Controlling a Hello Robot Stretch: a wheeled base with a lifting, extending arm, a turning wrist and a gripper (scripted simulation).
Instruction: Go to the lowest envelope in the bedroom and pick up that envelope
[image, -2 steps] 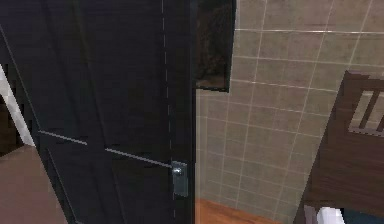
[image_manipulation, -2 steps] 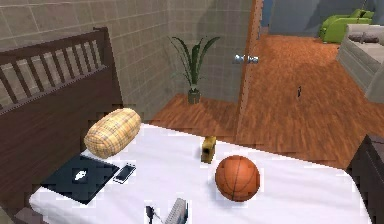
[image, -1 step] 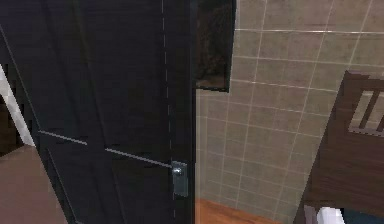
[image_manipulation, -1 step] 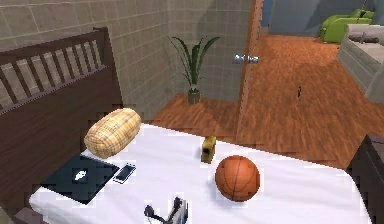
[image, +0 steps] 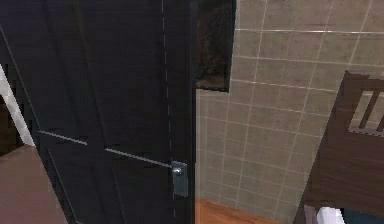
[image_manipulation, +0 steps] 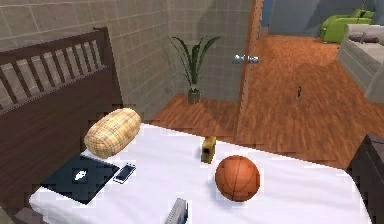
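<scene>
Door (image: 100, 100) stood close before you; beside you the bed (image_manipulation: 290, 200) held a ball (image_manipulation: 237, 177), a pillow (image_manipulation: 111, 132) and a laptop (image_manipulation: 80, 178); the flat thing (image_manipulation: 124, 172) by the laptop was a phone; you could not tell the fingers' state.

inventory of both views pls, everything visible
door: 1, black, forward view's left
tiled wall: 1, grey-beige, forward view's right
headboard: 1, dark brown, slatted, arm side view's left
bed: 1, white sheet, arm side view's lower half
pillow: 1, tan, on the bed by the headboard
laptop: 1, dark, on the bed's left corner
phone: 1, pale-edged, just right of the laptop
basketball: 1, orange, mid-bed
small boxy object: 1, yellow-brown, on the bed beyond the basketball
potted plant: 1, green, on the floor by the wall
wooden door: 1, orange-brown, right of the plant
sofa: 1, green, top right
</scene>
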